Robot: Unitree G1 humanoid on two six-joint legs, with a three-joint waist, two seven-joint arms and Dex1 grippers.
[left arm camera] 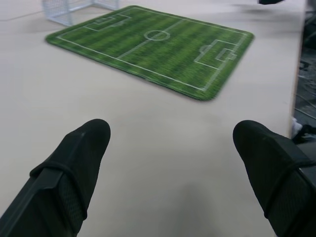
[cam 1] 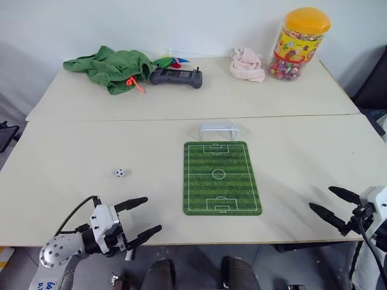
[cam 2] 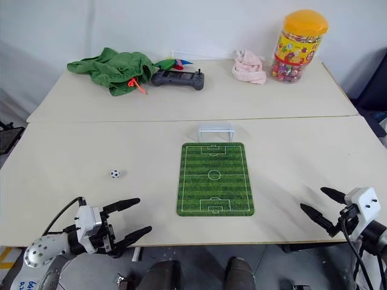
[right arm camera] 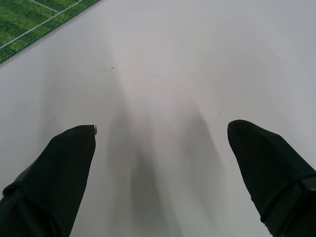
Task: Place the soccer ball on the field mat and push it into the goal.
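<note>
Starting the pickup: soccer ball (cam 1: 120, 173) lying on the worktop (cam 1: 72, 175) beside field mat (cam 1: 221, 178), both hands empty and spread, left hand (cam 1: 140, 219) nearest for reaching.

- Your left gripper (cam 1: 143, 217) sits in the lower left of the left eye view, its two black fingers spread wide apart with nothing between them.
- Its silver wrist and forearm enter from the bottom left corner, and the fingers point toward the right of the frame.
- Your right gripper (cam 1: 329, 202) sits at the lower right edge of the frame, fingers likewise parted and empty, pointing toward the left.
- In each wrist view, the two finger pads (left arm camera: 74, 163) (right arm camera: 64, 163) stand far apart over bare surface.
</note>
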